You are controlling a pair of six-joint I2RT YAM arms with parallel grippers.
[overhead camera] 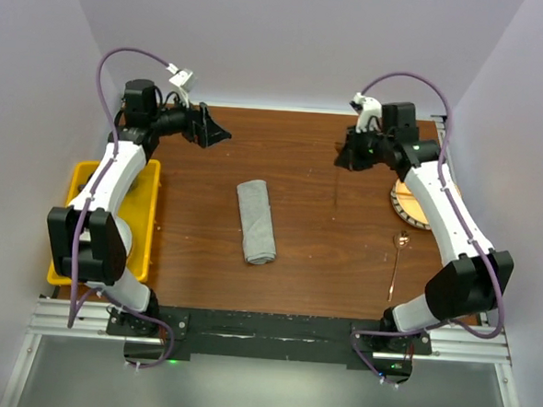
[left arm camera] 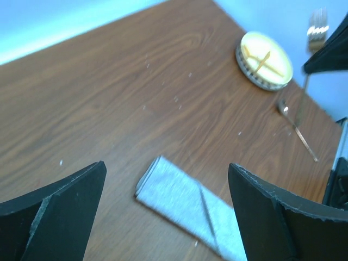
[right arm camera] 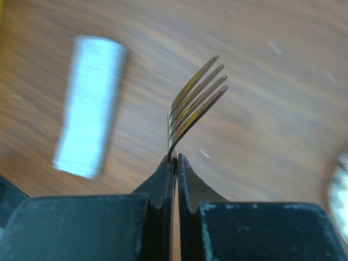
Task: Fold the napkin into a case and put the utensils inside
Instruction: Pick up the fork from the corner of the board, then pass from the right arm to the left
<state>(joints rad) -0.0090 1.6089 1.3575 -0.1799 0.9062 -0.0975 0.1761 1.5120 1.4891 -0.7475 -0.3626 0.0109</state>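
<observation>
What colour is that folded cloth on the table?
Light grey; the cloth shows best in the top external view.

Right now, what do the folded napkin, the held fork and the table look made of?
The napkin looks like soft grey cloth, matte, with layered edges at its end. The fork in the right gripper is likely metal, polished silver tone, with glints on the tines. The table shows brown wood grain; solid or laminate is unclear.
</observation>
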